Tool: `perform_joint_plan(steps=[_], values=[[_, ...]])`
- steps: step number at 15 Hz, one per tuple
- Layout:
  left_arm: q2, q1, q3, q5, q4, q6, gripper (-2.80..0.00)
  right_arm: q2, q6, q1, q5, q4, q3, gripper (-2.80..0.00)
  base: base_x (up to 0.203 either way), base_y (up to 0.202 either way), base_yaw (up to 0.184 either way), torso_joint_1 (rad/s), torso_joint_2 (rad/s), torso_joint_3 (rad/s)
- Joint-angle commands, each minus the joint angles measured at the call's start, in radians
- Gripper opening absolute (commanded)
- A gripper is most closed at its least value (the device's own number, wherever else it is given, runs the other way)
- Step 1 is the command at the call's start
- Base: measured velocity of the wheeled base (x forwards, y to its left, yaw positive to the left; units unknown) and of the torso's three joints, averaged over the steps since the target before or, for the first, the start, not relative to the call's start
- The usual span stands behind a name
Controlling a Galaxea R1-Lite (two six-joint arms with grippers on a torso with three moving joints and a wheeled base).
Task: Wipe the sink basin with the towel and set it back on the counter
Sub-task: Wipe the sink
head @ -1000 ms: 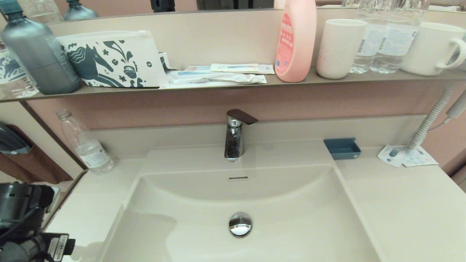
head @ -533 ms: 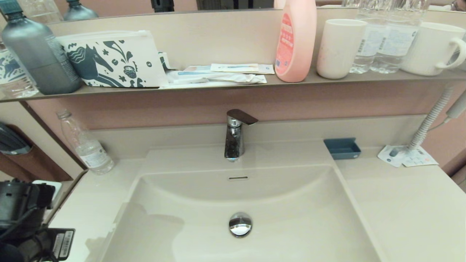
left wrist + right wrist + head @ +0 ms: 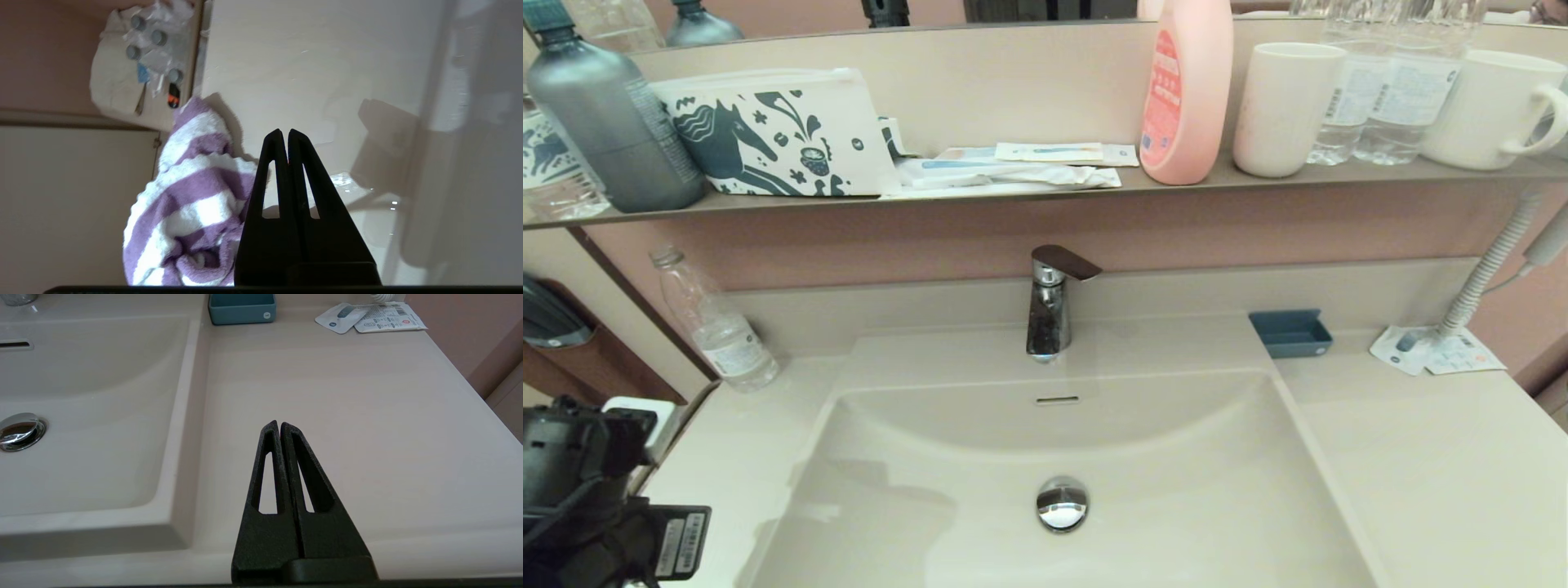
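Towel [image 3: 188,204] beside left tool [image 3: 284,134]; unseen from head view

R claw [image 3: 280,425] closed, above counter [image 3: 347,416]

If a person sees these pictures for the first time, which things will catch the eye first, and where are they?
Probably the towel with purple and white stripes, bunched on the pale counter just beside the left gripper, whose jaws are shut with no cloth between the tips. Next, the wide beige sink basin with its chrome drain plug under the faucet. On the shelf above, the pink bottle and the horse-print pouch stand out.
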Motion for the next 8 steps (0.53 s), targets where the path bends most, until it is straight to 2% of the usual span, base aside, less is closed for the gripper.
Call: perform_joint_plan(steps=[1,8], values=[[-0.017,-0.029,-0.002,-0.009,-0.001,0.001,-2.8,0.0,0.0,0.0,0.0,0.001,0.0,-2.8,0.0,0.0,0.0,0.0,0.0,0.0],[-0.213,-0.045,-0.004,-0.164,0.004,0.007,-2.8,0.0,0.0,-0.001,0.0,-0.001,0.0,-2.8,0.0,0.0,0.0,0.0,0.0,0.0]])
